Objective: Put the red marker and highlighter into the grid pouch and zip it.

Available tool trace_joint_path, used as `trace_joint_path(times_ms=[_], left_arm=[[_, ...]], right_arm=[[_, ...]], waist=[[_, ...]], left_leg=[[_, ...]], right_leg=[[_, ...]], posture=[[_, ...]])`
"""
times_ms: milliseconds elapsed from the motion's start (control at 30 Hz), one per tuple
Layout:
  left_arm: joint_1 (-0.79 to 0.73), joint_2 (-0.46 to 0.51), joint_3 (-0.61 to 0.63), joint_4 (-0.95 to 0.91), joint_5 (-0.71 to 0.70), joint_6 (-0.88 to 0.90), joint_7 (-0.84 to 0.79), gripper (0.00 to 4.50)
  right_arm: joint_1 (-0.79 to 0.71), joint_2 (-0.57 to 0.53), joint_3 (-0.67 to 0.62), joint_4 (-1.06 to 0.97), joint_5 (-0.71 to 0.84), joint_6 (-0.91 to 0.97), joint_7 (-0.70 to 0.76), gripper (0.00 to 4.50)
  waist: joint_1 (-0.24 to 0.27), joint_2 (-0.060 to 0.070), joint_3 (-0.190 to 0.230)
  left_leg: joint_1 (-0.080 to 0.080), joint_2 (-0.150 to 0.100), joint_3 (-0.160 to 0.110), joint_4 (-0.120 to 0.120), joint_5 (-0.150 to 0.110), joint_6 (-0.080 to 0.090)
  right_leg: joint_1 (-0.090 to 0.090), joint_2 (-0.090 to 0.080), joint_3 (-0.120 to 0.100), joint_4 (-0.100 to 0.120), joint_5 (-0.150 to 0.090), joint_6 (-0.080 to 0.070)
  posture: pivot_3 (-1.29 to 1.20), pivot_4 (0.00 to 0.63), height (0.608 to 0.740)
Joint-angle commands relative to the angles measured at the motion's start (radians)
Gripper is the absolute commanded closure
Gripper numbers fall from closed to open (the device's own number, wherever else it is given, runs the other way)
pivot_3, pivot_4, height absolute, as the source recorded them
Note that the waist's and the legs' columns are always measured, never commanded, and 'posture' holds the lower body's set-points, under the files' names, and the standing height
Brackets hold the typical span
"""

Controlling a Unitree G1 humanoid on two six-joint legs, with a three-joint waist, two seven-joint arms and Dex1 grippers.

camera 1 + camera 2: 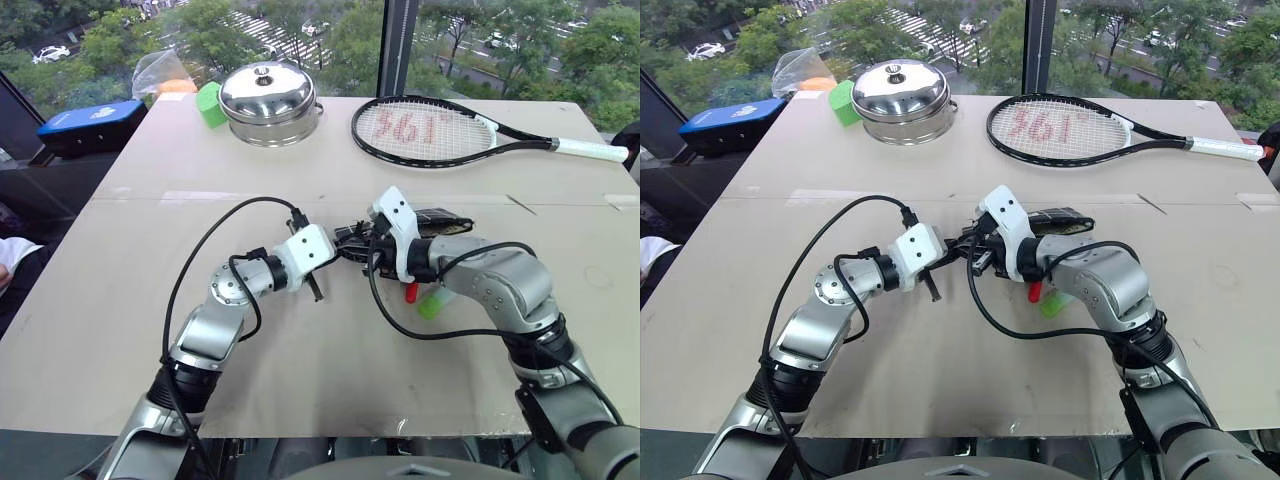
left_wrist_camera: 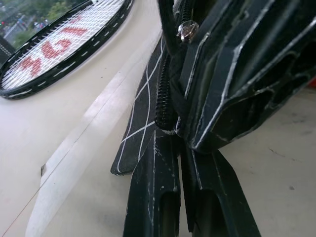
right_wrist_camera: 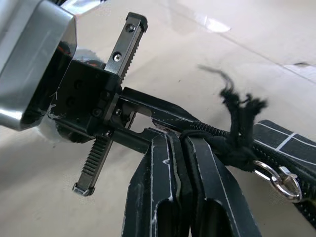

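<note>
The grid pouch (image 1: 445, 222) lies flat on the table at centre. My left gripper (image 1: 343, 246) is shut on its near-left end, where fabric and zipper teeth (image 2: 160, 98) meet. My right gripper (image 3: 180, 140) faces the left one tip to tip, its fingers closed on the black pull cord (image 3: 237, 126). The cord's metal ring (image 3: 279, 180) hangs beside them. The red marker (image 1: 410, 292) and the light green highlighter (image 1: 431, 304) lie on the table outside the pouch, partly hidden under my right forearm.
A tennis racket (image 1: 430, 130) lies at the back right. A steel pot with a lid (image 1: 268, 100) and a green block (image 1: 209, 103) stand at the back left. A blue case (image 1: 90, 122) sits just off the table's left corner.
</note>
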Motion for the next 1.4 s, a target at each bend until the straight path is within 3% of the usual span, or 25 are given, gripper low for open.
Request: trace_joint_path(times_ms=[33,100,233,367,567,700,867,1033,1200,1400], left_arm=[[-0.025,0.008,0.020,-0.019,-0.024,-0.021,-0.010,4.50],[-0.034,0.010,0.026,-0.003,-0.025,-0.023,-0.013,4.50],[-0.048,0.015,0.034,0.012,-0.032,-0.022,-0.014,4.50],[-0.051,0.016,0.036,0.002,-0.043,-0.014,-0.022,4.50],[-0.057,0.022,0.026,-0.011,-0.043,-0.013,-0.037,4.50],[-0.058,0.019,0.020,-0.027,-0.039,-0.009,-0.037,4.50],[-0.063,0.024,0.013,-0.026,-0.016,0.004,-0.024,4.50],[-0.065,0.037,0.003,-0.013,0.014,-0.002,-0.020,4.50],[-0.060,0.044,0.011,-0.005,0.022,0.000,-0.015,4.50],[-0.048,0.058,0.031,0.017,0.022,-0.010,-0.009,4.50]], right_arm=[[0.105,-0.083,-0.118,-0.150,-0.006,-0.029,-0.015,3.08],[0.164,-0.101,-0.169,-0.252,0.026,-0.011,-0.035,2.40],[0.258,-0.109,-0.294,-0.371,0.095,0.061,-0.090,2.40],[0.261,-0.042,-0.397,-0.359,0.119,0.119,-0.203,4.34],[0.179,0.003,-0.364,-0.257,0.085,0.159,-0.275,4.46],[0.117,-0.097,-0.178,-0.175,-0.057,0.086,-0.246,4.46],[-0.042,-0.306,0.278,-0.071,-0.455,-0.252,-0.107,4.46],[-0.143,-0.343,0.418,0.046,-0.684,-0.486,-0.026,4.46],[-0.147,-0.343,0.398,0.102,-0.770,-0.613,0.043,2.82],[-0.089,-0.349,0.296,0.050,-0.791,-0.598,0.095,0.15]], waist=[[0.001,0.000,0.000],[-0.002,0.000,0.000],[-0.006,0.000,0.000],[-0.004,0.000,0.000],[-0.005,0.000,0.000],[-0.003,0.000,0.000],[-0.012,0.001,0.001],[-0.012,0.000,0.001],[-0.008,0.000,0.001],[-0.004,0.000,0.001]], left_leg=[[0.000,0.000,0.000,0.000,0.000,0.000],[-0.001,-0.001,0.000,0.000,0.000,0.000],[0.001,0.000,0.000,0.000,0.000,0.000],[0.002,0.001,0.000,0.000,0.000,0.000],[0.001,0.001,0.001,0.000,0.000,0.000],[0.001,0.000,0.001,0.000,0.000,0.000],[0.001,-0.001,0.002,0.000,0.000,0.000],[0.001,-0.001,0.001,0.000,0.000,-0.001],[0.001,0.000,0.002,0.000,0.002,-0.003],[0.001,0.000,0.002,0.000,0.002,-0.004]], right_leg=[[0.000,0.000,0.000,0.000,0.000,0.000],[0.000,-0.001,0.000,-0.001,0.000,0.000],[0.000,0.001,0.000,0.000,0.000,0.000],[0.000,0.002,0.001,0.001,0.000,0.000],[0.000,0.002,0.002,0.001,0.000,0.000],[0.000,0.001,0.002,0.001,0.000,0.000],[-0.001,0.001,0.003,0.000,0.000,0.000],[-0.001,0.002,0.002,0.000,0.000,0.000],[0.000,0.002,0.002,-0.001,0.000,0.000],[0.000,0.002,0.002,0.000,0.000,0.000]], posture=[[0.00,0.150,0.740],[0.00,0.150,0.740],[0.00,0.150,0.740],[0.00,0.150,0.740],[0.00,0.150,0.740],[0.00,0.150,0.740],[0.00,0.150,0.740],[0.00,0.150,0.740],[0.00,0.150,0.740],[0.00,0.150,0.740]])
